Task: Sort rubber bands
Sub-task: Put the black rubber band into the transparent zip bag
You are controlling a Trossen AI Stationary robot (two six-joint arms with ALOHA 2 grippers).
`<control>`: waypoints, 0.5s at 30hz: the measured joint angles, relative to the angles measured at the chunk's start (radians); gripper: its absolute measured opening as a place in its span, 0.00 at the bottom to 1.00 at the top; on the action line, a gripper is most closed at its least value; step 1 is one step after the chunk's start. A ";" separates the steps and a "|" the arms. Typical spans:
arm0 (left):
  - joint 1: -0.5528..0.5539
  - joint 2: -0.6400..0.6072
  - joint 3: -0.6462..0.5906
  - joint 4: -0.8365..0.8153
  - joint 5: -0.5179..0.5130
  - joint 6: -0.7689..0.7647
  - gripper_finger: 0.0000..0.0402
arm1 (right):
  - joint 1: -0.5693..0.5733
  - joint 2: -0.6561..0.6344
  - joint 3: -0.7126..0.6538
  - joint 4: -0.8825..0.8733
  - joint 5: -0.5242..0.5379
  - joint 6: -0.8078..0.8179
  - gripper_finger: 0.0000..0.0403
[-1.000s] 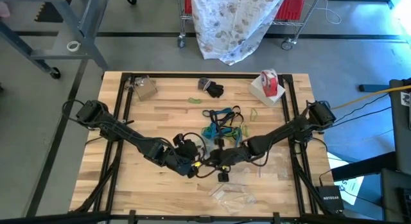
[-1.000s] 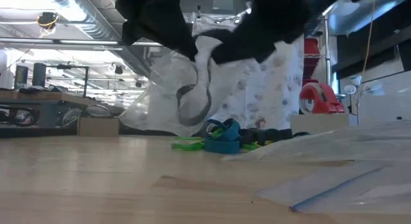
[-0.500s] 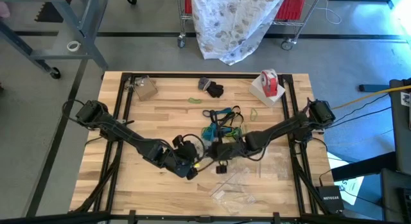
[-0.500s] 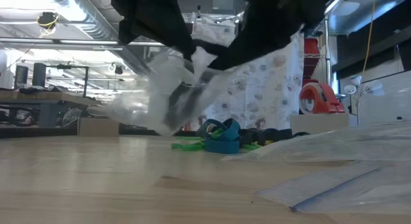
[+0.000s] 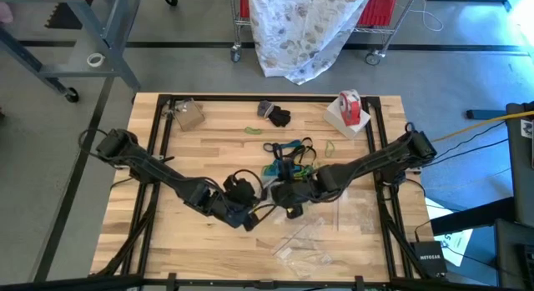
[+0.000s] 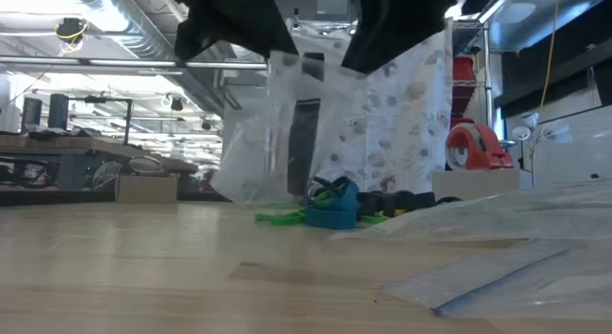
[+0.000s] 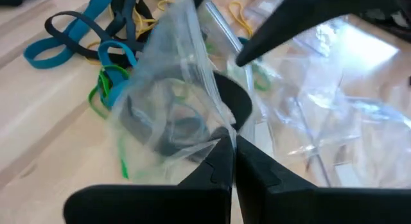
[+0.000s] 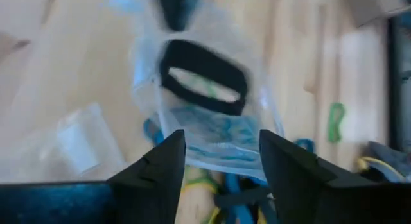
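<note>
Tabletop [image 5: 209, 149] of pale wood planks fills the overhead view, and we see both dark arms reaching in from its left and right edges to meet near the middle, a little toward the near side.

The left gripper [image 7: 232, 144] has its fingers pressed fully together on the edge of a clear plastic bag [image 7: 173, 102], holding it up off the tabletop. In the low view the bag [image 6: 277, 123] hangs above the wood with a dark shape inside it. The left wrist view shows that shape as a black rubber band [image 7: 173, 131] lying in the bag.

The right gripper [image 8: 221, 156] sits just beside the same bag, its fingers about half open. From its wrist camera we look past the two dark fingers at the bag [image 8: 205, 102] and the black loop [image 8: 204, 77] within it.

The loose rubber bands [image 5: 289, 158] lie in a tangled heap on the tabletop just beyond the two grippers, toward the far side: teal-blue, green and black loops overlapping, with a single green band [image 5: 253, 131] apart from the heap, farther off to the left. In the low view the heap [image 6: 330, 205] rests on the wood behind the hanging bag.

More clear plastic bags [image 5: 304, 245] lie flat on the near side of the tabletop. A red-and-white tape roll [image 5: 350, 107] stands on a white block at the far right corner, and a small cardboard box [image 5: 188, 116] sits at the far left corner.
</note>
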 joint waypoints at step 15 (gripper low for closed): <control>0.006 -0.024 0.000 0.004 0.004 0.005 0.00 | 0.061 0.019 -0.013 0.128 -0.090 -0.177 0.41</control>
